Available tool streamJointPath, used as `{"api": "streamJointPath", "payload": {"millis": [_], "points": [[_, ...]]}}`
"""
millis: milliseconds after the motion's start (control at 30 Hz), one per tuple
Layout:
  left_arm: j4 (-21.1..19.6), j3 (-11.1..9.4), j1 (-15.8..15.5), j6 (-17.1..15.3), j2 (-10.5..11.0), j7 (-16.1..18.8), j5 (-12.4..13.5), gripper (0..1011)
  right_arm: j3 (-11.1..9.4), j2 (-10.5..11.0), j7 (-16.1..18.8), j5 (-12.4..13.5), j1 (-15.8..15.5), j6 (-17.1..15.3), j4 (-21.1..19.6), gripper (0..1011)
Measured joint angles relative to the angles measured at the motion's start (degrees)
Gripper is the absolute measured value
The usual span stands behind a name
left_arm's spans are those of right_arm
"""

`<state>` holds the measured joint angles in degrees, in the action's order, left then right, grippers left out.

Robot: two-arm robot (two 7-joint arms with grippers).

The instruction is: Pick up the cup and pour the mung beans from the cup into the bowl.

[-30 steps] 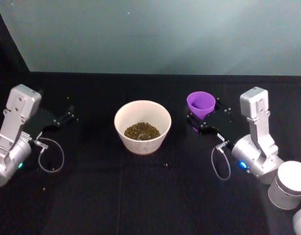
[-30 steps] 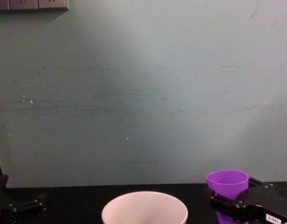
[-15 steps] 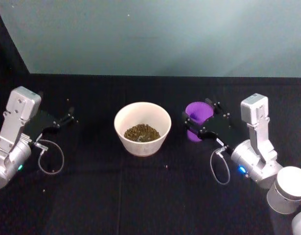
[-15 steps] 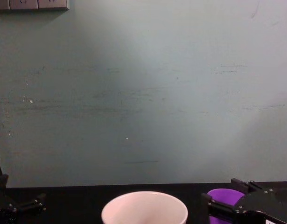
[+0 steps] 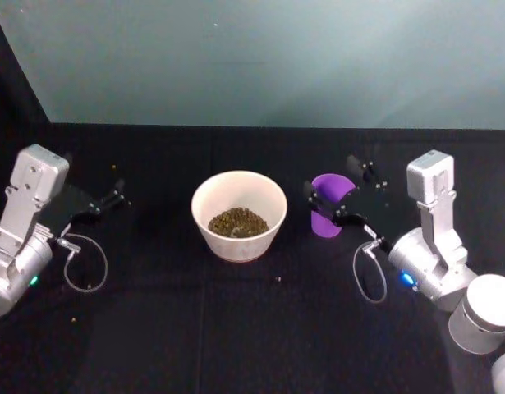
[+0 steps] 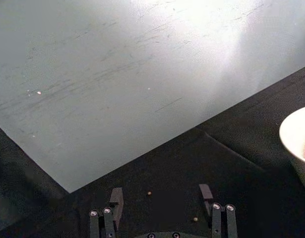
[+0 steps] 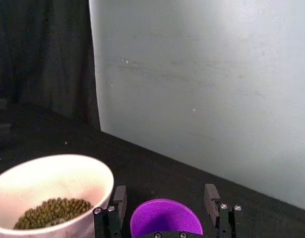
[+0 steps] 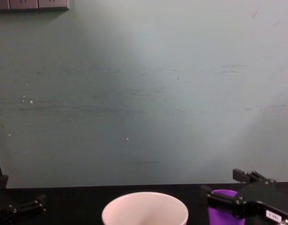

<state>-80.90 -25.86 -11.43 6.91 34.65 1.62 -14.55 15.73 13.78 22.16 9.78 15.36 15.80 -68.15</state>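
The purple cup (image 5: pixel 327 207) stands upright on the black table just right of the white bowl (image 5: pixel 239 187), which holds mung beans (image 5: pixel 237 221). My right gripper (image 5: pixel 332 178) is open around the cup, one finger on each side with a gap to the wall. From the right wrist, the cup (image 7: pixel 165 221) sits between the spread fingers (image 7: pixel 119 196), its inside plain purple, and the bowl (image 7: pixel 35 173) with beans lies beside it. The chest view catches the cup (image 8: pixel 222 215) and the bowl's rim (image 8: pixel 144 199). My left gripper (image 5: pixel 107 202) rests open far left of the bowl.
A few stray beans (image 5: pixel 278 277) lie on the black cloth in front of the bowl. Cable loops (image 5: pixel 86 263) hang by each wrist. A pale wall (image 5: pixel 260 57) closes the table's back edge. The left wrist view shows the bowl's edge (image 6: pixel 294 144).
The right gripper has brought the cup down from a raised position to the table and spread its fingers off it. The left arm has stayed put.
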Motion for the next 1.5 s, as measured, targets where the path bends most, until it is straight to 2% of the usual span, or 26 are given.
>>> {"api": "streamJointPath", "payload": {"millis": [300, 433, 633, 767, 900, 1000, 1300, 1500], "points": [[0.0, 0.0, 0.0, 0.0, 0.0, 0.0, 0.0, 1000, 0.1, 1.5, -0.9, -1.5, -0.2, -1.2, -5.8, 1003], [0.0, 0.0, 0.0, 0.0, 0.0, 0.0, 0.0, 1000, 0.1, 2.9, -1.8, -3.4, 0.1, -2.4, -8.8, 1003], [0.0, 0.0, 0.0, 0.0, 0.0, 0.0, 0.0, 1000, -1.1, 5.0, -3.4, -5.7, 0.8, -4.7, -11.6, 1003], [0.0, 0.0, 0.0, 0.0, 0.0, 0.0, 0.0, 1000, -2.6, 6.3, -4.8, -7.0, 0.8, -6.6, -12.5, 1003], [0.0, 0.0, 0.0, 0.0, 0.0, 0.0, 0.0, 1000, -3.6, 7.0, -6.0, -8.5, 0.9, -8.0, -11.6, 1003], [0.0, 0.0, 0.0, 0.0, 0.0, 0.0, 0.0, 1000, -4.2, 7.0, -6.7, -9.1, 1.0, -8.8, -9.4, 1003], [0.0, 0.0, 0.0, 0.0, 0.0, 0.0, 0.0, 1000, -4.9, 5.2, -7.9, -10.1, 1.0, -10.0, -3.2, 1003], [0.0, 0.0, 0.0, 0.0, 0.0, 0.0, 0.0, 1000, -4.9, 4.3, -8.1, -10.6, 1.1, -10.7, -1.0, 1003]]}}
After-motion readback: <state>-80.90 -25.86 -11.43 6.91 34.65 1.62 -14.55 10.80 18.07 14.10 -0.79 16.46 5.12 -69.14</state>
